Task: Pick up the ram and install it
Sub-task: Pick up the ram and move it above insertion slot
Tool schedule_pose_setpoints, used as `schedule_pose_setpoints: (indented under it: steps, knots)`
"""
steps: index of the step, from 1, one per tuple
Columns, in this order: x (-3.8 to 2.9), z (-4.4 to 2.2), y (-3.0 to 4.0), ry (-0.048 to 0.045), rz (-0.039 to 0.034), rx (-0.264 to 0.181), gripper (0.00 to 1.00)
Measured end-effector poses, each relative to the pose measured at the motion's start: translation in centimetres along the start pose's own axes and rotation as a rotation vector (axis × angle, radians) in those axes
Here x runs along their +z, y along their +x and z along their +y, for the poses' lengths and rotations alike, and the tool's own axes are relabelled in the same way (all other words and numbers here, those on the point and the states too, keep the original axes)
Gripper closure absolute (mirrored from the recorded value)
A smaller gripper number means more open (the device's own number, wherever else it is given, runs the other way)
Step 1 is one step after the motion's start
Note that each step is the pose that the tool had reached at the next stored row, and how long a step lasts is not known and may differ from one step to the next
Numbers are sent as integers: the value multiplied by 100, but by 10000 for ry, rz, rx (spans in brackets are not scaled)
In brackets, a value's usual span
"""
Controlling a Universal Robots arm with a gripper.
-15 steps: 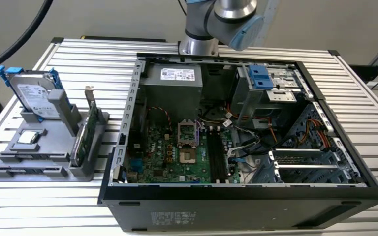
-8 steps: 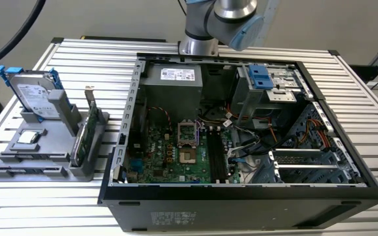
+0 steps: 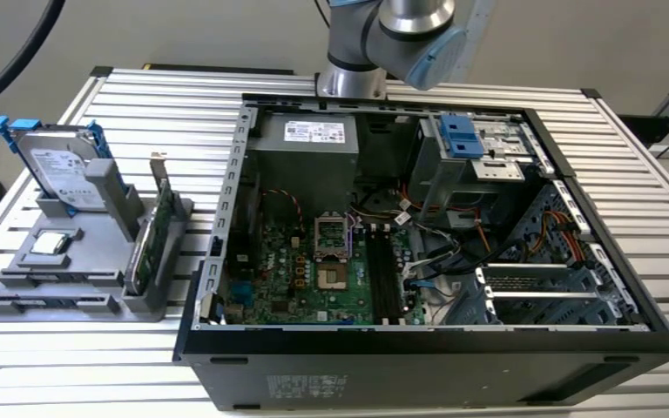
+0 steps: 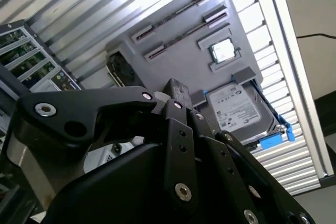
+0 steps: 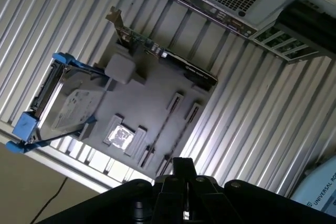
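- Nearest the lens in both wrist views is the gripper (image 4: pixel 176 88), its fingers (image 5: pixel 184 167) drawn together with no gap that we can see and nothing clamped between them. It hangs high over the grey fixture (image 5: pixel 152 103).
- The ram we cannot place for certain. The fixture's two narrow rails (image 4: pixel 184 31) carry thin dark strips between their end clips, perhaps a stick seen edge-on, perhaps bare slots.
- The long dark memory slots (image 3: pixel 386 279) on the motherboard, inside the case (image 3: pixel 428 357), are just as hard to read, filled or bare.
- We judge the work to stand at the reach for the stick. To do it well, the fingers would have to part, come square over a rail, take the long flat sides at mid-length and lift straight, so the clips do not bind.
- Just beside the rails stands the green card (image 3: pixel 154 231), and beyond it the hard drive (image 3: pixel 62 170); a skewed descent could knock either.
- In the exterior view the arm (image 3: pixel 410 35) is cut off by the picture's top edge.
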State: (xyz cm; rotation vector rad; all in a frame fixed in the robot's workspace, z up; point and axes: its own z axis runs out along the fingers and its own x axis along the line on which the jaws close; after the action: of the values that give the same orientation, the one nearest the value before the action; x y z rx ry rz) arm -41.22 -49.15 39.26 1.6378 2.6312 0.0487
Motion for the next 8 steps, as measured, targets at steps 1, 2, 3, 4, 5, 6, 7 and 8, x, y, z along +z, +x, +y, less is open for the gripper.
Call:
schedule_pose_setpoints:
  steps: [1,2,3,4,5,6,7,8]
  knots:
    - [0,0,0,2,-5,98,100]
    - [0,-1,0,4,-9,195,100]
    - [0,-1,1,6,-15,299,100]
    - [0,-1,1,8,-19,396,100]
    - [-1,-2,1,11,-24,496,100]
    - [-1,-2,1,13,-29,593,100]
    - [-1,-2,1,14,-34,687,100]
    - [-1,-3,2,16,-38,786,100]
